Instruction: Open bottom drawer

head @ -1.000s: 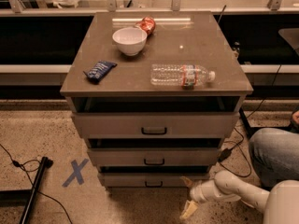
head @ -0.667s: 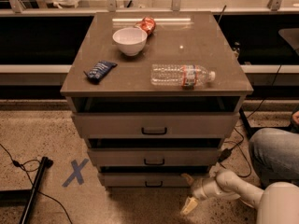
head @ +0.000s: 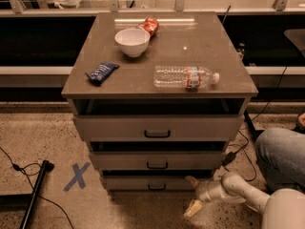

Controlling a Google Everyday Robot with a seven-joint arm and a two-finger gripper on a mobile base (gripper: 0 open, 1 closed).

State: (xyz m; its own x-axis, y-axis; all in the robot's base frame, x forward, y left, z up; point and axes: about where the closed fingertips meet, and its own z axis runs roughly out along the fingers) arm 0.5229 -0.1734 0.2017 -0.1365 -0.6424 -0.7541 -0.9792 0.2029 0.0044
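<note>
Task status: the bottom drawer (head: pixel 126 183) sits lowest in the cabinet (head: pixel 157 87), under the middle drawer (head: pixel 119 161) and the top drawer (head: pixel 109 128). We judge it shut or nearly so, its slim front tucked back below the one above. Its small black handle (head: pixel 156 187) is bare; nothing holds it.

The gripper (head: pixel 193 194) hangs low, near the floor (head: pixel 143 213), in front of the drawer's right end and to the right of the handle. Its fingers (head: pixel 192 180) are spread apart, one above the other, with nothing between them. The pale arm (head: pixel 238 189) reaches in from the lower right corner.

Done: the approach to the right height, as far as we can judge. Left: shift left to the handle, close on it, pull outward. The whole opening remains.

Room and edges:
- Floor straight ahead of the drawer looks bare, so the pull path seems free.
- A blue tape cross (head: pixel 77 176) and a black pole (head: pixel 34 194) lie to the left, well apart from the drawer.
- A person's knee (head: pixel 281 154) and cables (head: pixel 238 151) crowd the right side, near the arm; we would watch the elbow there.
- The middle drawer's lower edge overhangs the handle closely, so little room above.
- The handle loop is narrow; the opening must line up well.
</note>
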